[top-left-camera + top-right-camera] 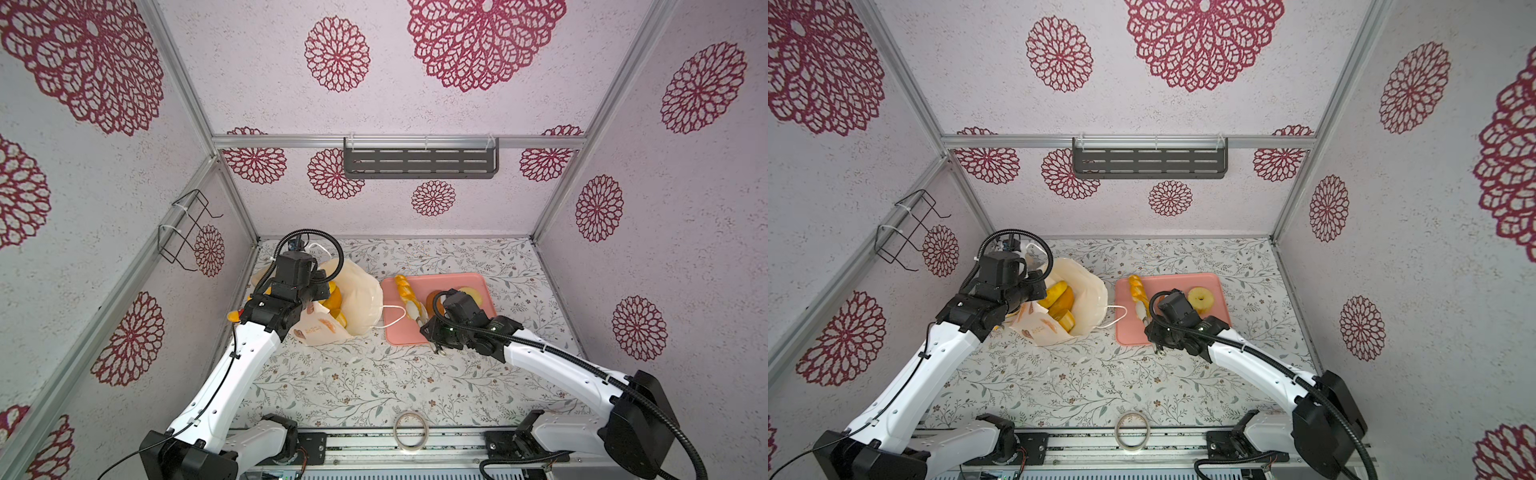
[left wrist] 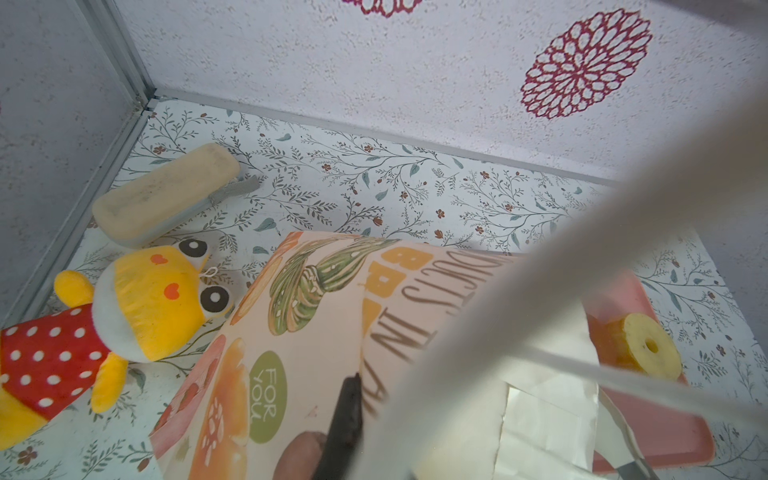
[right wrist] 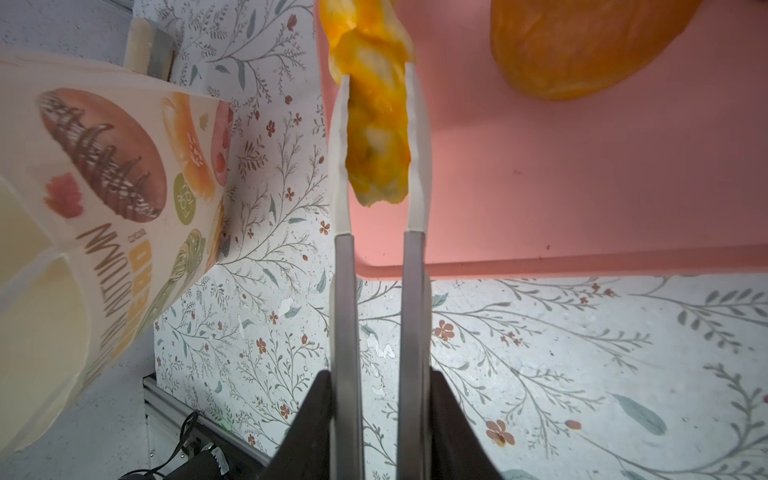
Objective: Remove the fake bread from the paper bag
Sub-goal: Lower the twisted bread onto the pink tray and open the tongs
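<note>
R pincer [image 3: 377, 75] grips the braided stick [image 3: 376, 137] low over the pink tray [image 3: 582, 187], near the tray edge facing the paper bag [image 1: 1090, 291]. Released tilted, the stick could roll off onto the table [image 1: 1100, 386]. The bag's cord handle [image 1: 1123, 308] lies across that edge & may snag the fingers. L pincer [image 1: 1042, 293] is closed, apparently pinching the bag rim. If it slips, the bag prob. sags over the loaves [image 1: 1061, 301] inside.

Pink tray [image 1: 440, 282] on floral tabletop [image 1: 353, 386], yellow plush toy [image 2: 137, 307] near beige block [image 2: 166, 195], tape roll [image 1: 410, 430] at front edge.
</note>
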### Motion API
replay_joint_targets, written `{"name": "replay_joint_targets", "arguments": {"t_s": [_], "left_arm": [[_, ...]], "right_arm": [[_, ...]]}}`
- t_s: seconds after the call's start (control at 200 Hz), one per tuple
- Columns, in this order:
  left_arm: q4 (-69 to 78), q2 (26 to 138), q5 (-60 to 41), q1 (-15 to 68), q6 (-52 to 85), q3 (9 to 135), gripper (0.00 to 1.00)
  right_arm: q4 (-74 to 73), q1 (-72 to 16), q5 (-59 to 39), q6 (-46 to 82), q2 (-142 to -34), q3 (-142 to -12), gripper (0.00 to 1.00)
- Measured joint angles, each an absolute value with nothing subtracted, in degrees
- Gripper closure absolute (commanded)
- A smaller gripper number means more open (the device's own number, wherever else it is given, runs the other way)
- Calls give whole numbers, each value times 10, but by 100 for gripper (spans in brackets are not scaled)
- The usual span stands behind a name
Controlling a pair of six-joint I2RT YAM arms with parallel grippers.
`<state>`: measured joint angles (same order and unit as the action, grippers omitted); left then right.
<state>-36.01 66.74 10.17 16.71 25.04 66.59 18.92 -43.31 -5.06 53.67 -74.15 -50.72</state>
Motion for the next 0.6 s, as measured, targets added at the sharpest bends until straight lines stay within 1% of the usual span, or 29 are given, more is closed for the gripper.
{"name": "replay_joint_targets", "arguments": {"t_s": [0.265,0.6], "left_arm": [[-357,667,97,165,251,660,100],[-350,662,95,161,251,647,100]], "right_arm": [[134,-458,-61,571,-781,-507,100],[112,-494,-46,608,-793,-496,100]]}}
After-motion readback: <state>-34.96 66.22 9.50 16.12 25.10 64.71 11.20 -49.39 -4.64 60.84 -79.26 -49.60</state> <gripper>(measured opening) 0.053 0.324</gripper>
